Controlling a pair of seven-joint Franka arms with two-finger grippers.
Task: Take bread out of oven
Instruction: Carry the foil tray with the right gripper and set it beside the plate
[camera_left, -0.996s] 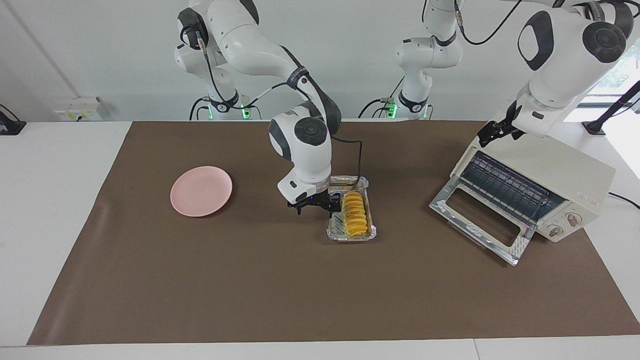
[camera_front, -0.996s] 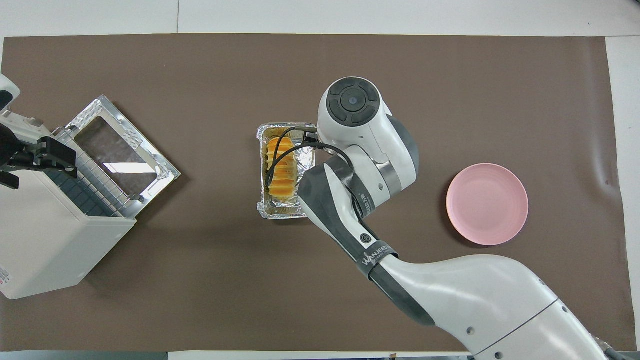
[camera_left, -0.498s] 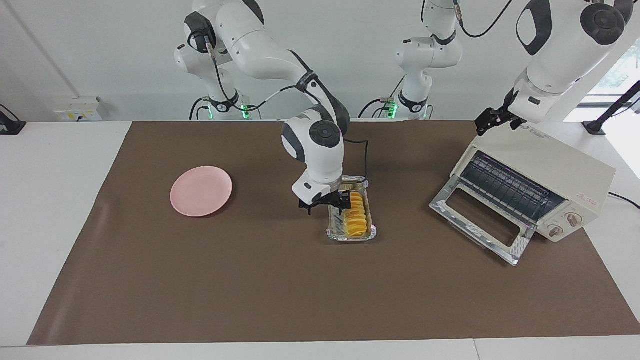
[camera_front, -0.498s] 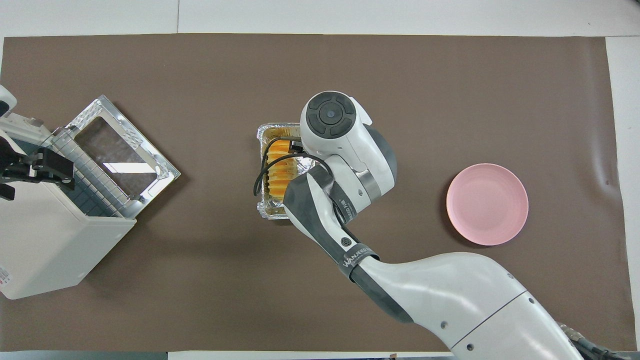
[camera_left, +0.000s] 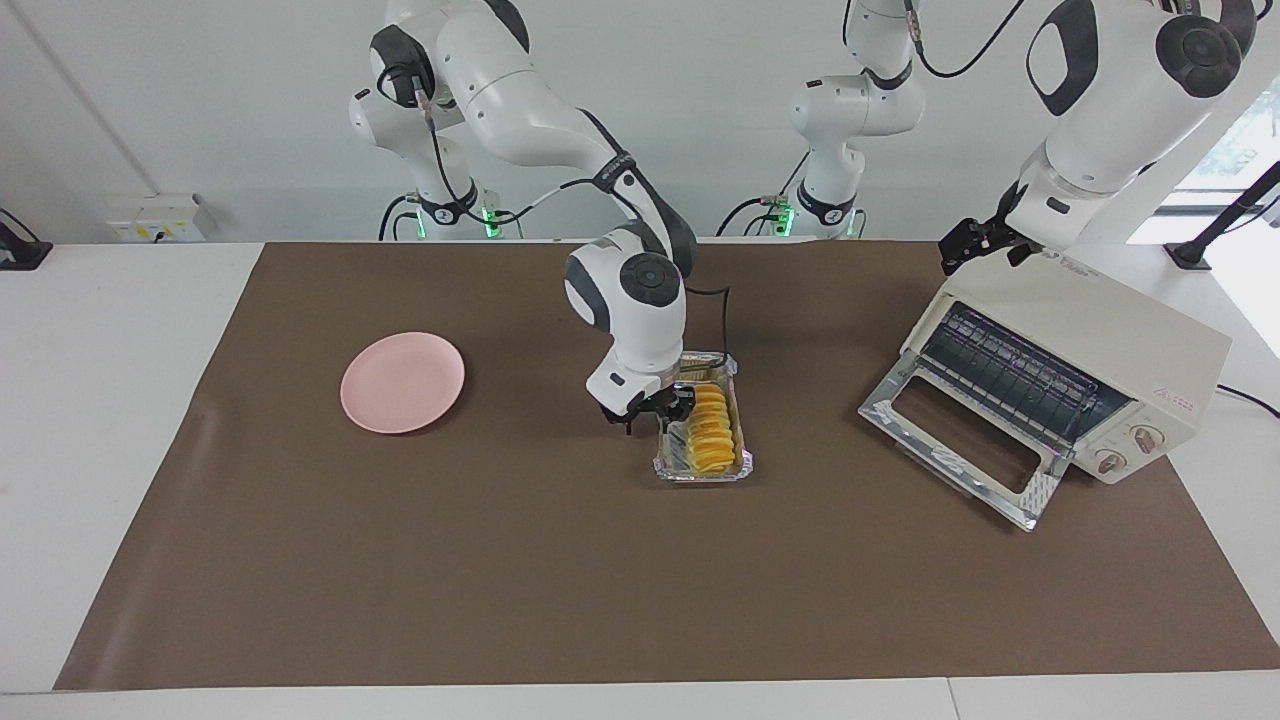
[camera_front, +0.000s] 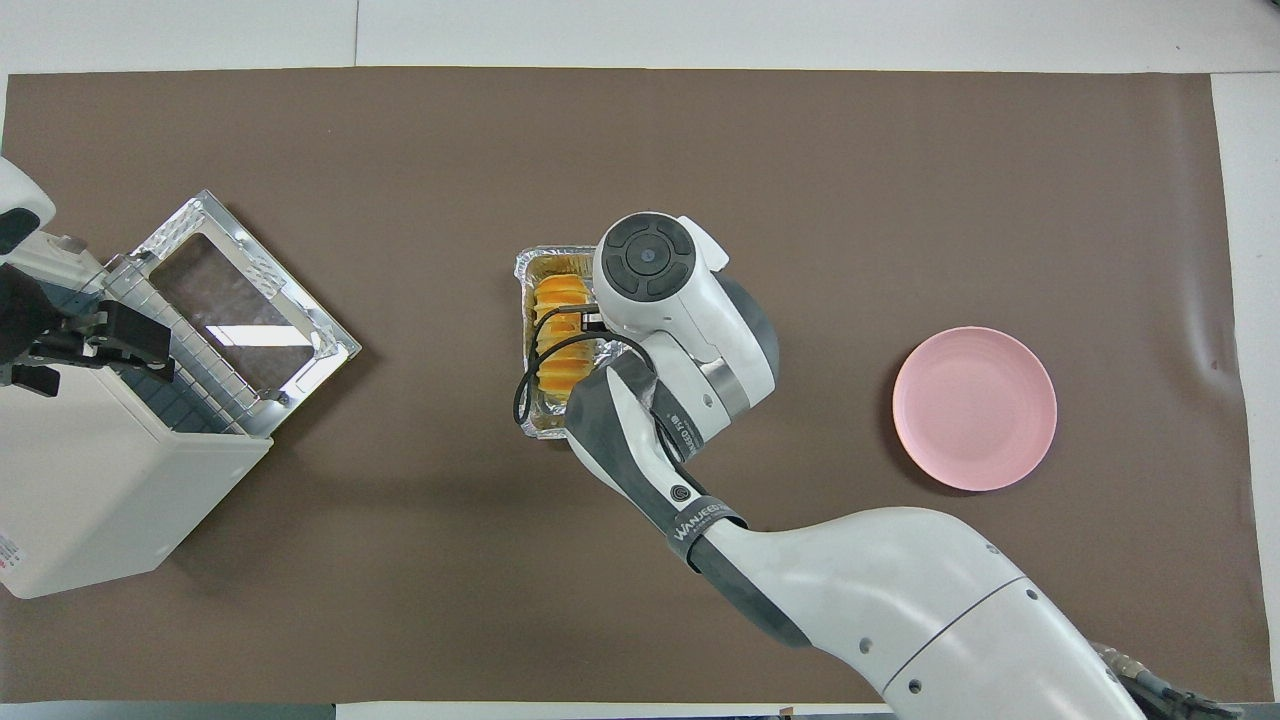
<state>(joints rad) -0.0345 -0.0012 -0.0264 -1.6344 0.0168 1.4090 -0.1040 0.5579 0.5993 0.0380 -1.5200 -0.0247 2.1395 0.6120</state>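
The right gripper (camera_left: 655, 408) has moved in over the foil tray (camera_left: 742, 462), its fingers narrower than before; whether they pinch the bread (camera_left: 709, 430) I cannot tell. The overhead view hides it beneath the wrist. The bread lies in the tray. The left gripper (camera_left: 975, 243), spread, has risen above the oven (camera_left: 1120, 345), whose door hangs open.

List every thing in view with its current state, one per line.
oven: door dropped open, rack bare
bread: lying in the foil tray, out of the oven
pink plate: bare
right tool: down at the tray beside the bread
left tool: open, over the oven's top
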